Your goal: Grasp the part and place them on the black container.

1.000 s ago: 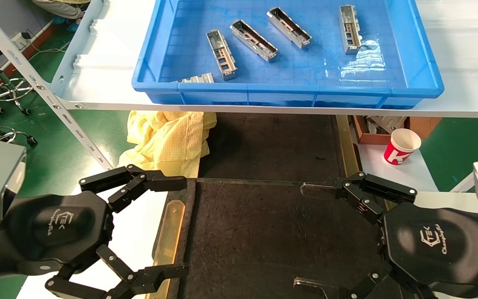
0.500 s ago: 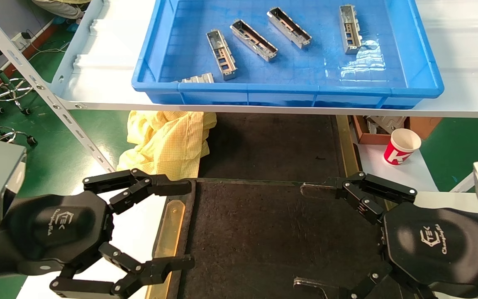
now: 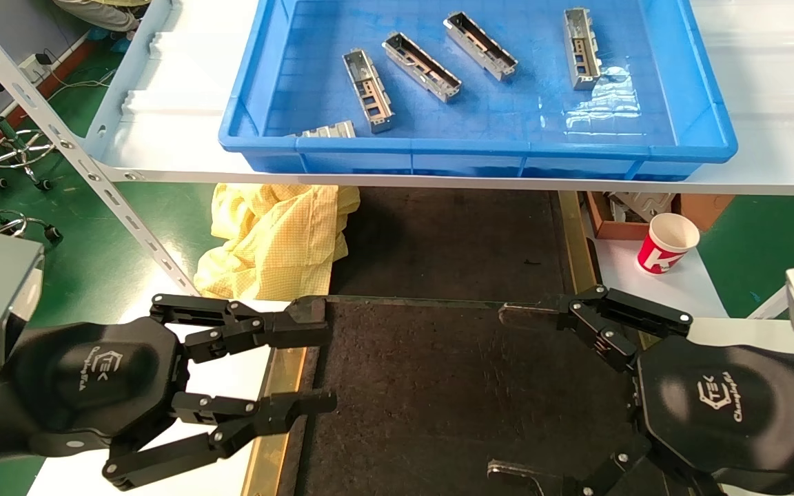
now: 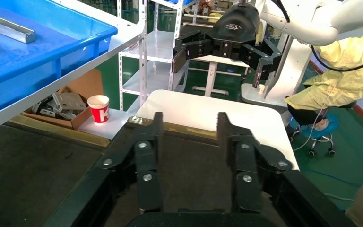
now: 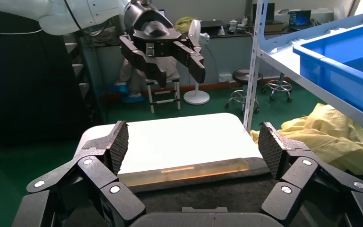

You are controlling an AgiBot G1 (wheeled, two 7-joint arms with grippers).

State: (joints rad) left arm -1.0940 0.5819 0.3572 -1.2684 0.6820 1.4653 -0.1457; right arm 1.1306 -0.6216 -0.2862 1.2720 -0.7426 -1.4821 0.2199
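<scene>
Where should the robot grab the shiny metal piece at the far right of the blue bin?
Probably across its long sides near the middle, coming straight down from above. That part lies flat and apart from the others in the blue bin, long and narrow, so an open pincer likely fits over its width. The right pincer is nearer.

Bin blue; parts silver-grey; container black w/ brass-coloured strips; cloth yellow, fine grid; cup red/white; both pincers black.

Silver-grey part lying flat among similar ones in blue bin, black container below, bare
</scene>
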